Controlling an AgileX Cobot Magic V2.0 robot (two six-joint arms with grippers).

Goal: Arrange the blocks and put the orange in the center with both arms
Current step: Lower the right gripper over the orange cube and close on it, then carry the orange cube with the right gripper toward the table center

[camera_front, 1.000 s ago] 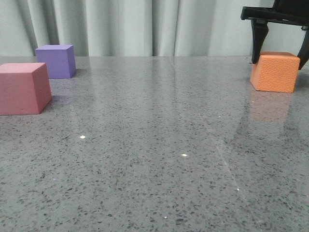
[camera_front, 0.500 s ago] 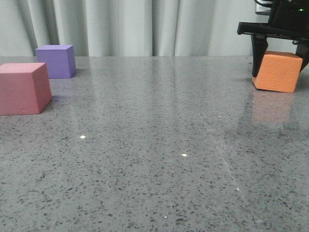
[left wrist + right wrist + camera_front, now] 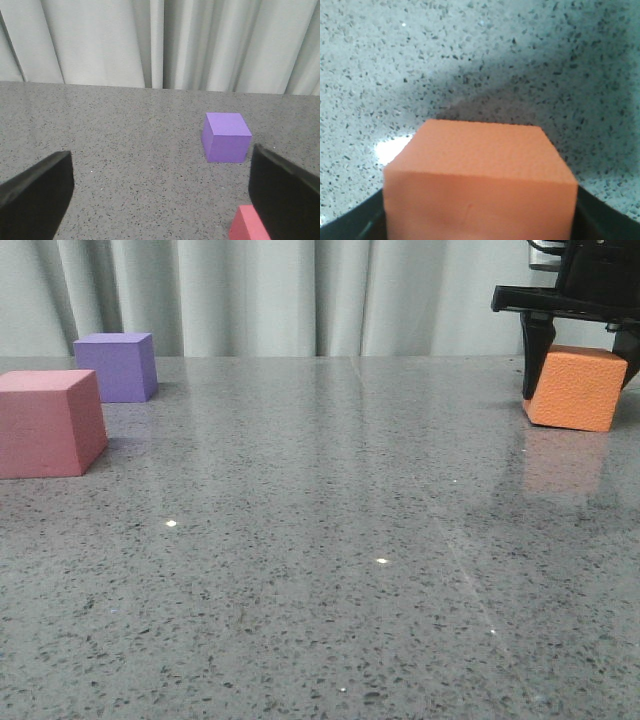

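The orange block (image 3: 574,390) is at the far right, slightly tilted, with its lower edge at the table surface. My right gripper (image 3: 582,375) is shut on it, one black finger on each side. In the right wrist view the orange block (image 3: 480,175) fills the space between the jaws of the right gripper (image 3: 480,222). The pink-red block (image 3: 48,423) rests at the left edge, and the purple block (image 3: 117,366) sits behind it. My left gripper (image 3: 160,200) is open over bare table, with the purple block (image 3: 227,137) ahead and a corner of the pink-red block (image 3: 247,226) by one finger.
The grey speckled tabletop (image 3: 320,540) runs back to a pale curtain (image 3: 280,295) along its far edge. The middle stretch between the left blocks and the orange block holds nothing else.
The right gripper has shut on the orange block, which has tipped slightly. Over the last half second the left gripper does not move. The pink-red and purple blocks stay put.
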